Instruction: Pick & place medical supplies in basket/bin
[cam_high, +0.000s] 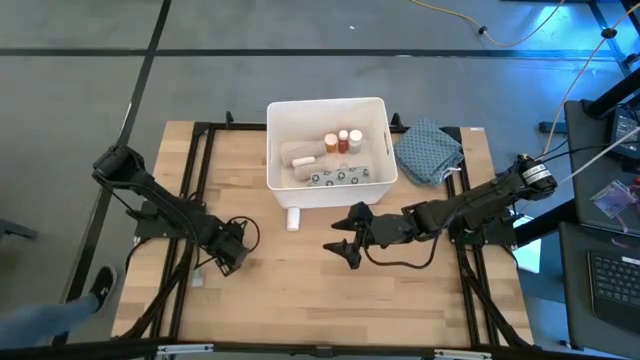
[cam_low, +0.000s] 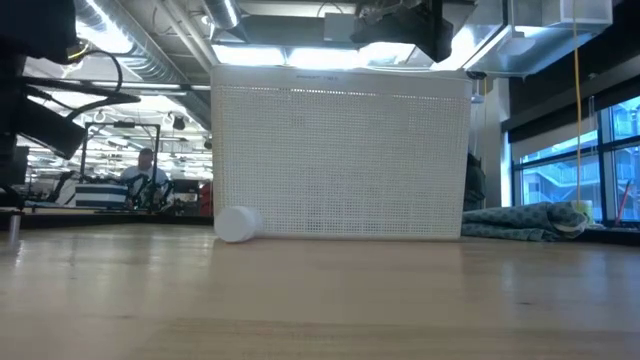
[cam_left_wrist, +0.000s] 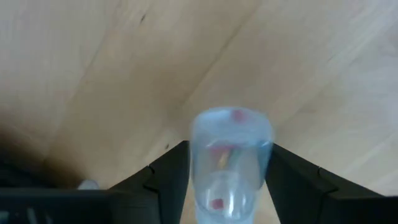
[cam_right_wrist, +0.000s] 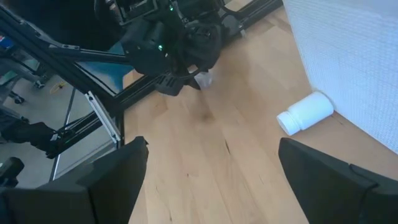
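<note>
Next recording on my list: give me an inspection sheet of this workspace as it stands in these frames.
Surface: wooden table, black frame rails along its sides.
Job's things: white bin holds two red bottles, rolls and a dotted packet; white bottle lies on the table beside the bin.
Clutter: patterned cloth right of the bin.
Grippers: left gripper shut on a clear vial; right gripper open, near the white bottle.
Cables: black cable loops by both arms.
Surroundings: person seated in the far room.
</note>
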